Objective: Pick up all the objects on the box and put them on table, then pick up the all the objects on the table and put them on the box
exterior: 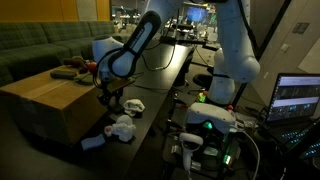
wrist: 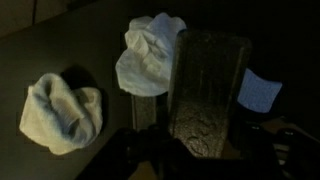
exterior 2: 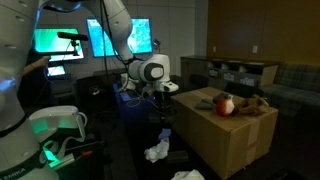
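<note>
The hand (exterior: pixel 107 97) hangs over the long black worktop (exterior: pixel 160 85), just beside the large brown cardboard box (exterior: pixel 45 100). Its jaws are clamped on a dark item. The white fluffy cloth toy (wrist: pixel 150 55) lies beneath, so it is best to set the held item down clear of it.

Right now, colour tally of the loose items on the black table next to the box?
White cloth items: 2
Blue piece: 1
Dark grey block: 1
Total: 4
</note>
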